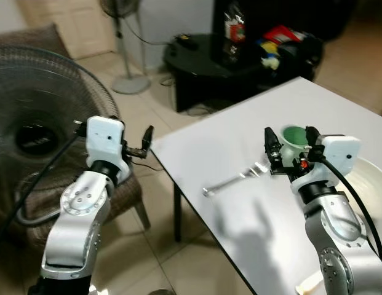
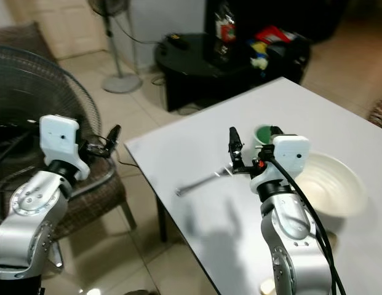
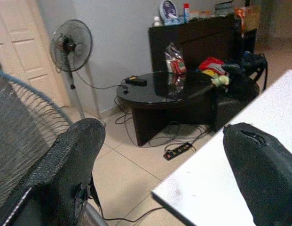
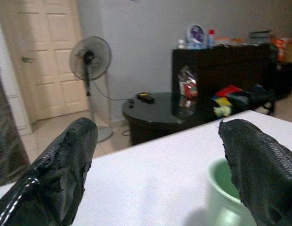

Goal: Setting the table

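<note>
Left gripper [image 1: 146, 142] spread, empty, off the table's [image 1: 252, 233] left edge. Fork [image 1: 235, 179] lies mid-table near that edge. Right gripper [image 1: 290, 142] spread above fork's tines, beside green cup [image 1: 294, 139]; descending could knock cup or bowl [image 2: 338, 184].

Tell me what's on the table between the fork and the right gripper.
Nothing: in the left eye view only bare white table lies between the fork and the right gripper, which hovers open by the green cup.
</note>
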Tool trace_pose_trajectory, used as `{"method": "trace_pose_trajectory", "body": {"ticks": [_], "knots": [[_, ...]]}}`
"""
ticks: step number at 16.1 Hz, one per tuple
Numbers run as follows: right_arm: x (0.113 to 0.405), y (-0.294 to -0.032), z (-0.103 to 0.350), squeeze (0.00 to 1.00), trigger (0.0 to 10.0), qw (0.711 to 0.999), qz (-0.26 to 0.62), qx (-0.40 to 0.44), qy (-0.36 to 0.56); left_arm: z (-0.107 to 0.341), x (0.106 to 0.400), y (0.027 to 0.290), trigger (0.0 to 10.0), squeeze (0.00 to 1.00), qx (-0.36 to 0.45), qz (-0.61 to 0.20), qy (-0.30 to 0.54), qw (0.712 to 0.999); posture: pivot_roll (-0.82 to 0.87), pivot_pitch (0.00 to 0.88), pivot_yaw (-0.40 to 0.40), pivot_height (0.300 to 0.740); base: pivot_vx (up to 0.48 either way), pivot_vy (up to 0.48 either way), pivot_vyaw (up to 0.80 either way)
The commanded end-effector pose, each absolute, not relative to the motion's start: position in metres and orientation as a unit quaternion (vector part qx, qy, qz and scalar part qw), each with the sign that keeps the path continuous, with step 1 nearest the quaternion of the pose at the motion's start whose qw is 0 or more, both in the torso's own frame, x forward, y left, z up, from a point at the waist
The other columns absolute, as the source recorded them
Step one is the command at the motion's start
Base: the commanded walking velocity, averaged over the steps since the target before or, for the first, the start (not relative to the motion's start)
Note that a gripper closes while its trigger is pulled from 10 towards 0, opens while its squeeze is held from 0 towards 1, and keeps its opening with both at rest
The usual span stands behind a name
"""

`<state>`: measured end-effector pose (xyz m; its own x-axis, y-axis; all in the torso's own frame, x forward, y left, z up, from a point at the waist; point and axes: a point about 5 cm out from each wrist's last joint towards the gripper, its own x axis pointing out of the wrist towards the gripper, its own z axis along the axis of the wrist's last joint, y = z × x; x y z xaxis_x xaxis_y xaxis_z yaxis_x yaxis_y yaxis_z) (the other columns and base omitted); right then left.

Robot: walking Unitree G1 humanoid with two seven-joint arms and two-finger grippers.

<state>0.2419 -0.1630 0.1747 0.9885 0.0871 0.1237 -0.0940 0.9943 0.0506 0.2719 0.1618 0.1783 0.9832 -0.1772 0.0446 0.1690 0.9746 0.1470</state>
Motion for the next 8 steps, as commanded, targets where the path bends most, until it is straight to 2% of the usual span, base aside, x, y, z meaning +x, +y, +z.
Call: {"method": "trace_pose_trajectory", "body": {"ticks": [1, 3, 8], "knots": [[0.2438, -0.1564, 0.1718, 1.0, 10.0, 0.996, 0.061, 0.032, -0.054, 0.174, 0.2712, 0.1633, 10.0, 0.0, 0.071, -0.082, -0.009, 0.994, -0.02, 0.0, -0.021, 0.74, 0.0, 0.0, 0.8], [0.2448, -0.154, 0.1732, 1.0, 10.0, 0.996, 0.068, 0.031, -0.052, 0.1748, 0.2715, 0.1601, 10.0, 0.0, 0.068, -0.097, -0.008, 0.993, -0.03, 0.0, -0.017, 0.74, 0.0, 0.0, 0.8], [0.2394, -0.1546, 0.1691, 1.0, 10.0, 0.996, 0.062, 0.04, -0.043, 0.1746, 0.2714, 0.1642, 10.0, 0.0, 0.082, -0.078, -0.002, 0.994, -0.03, 0.003, -0.009, 0.74, 0.0, 0.0, 0.8]]}}
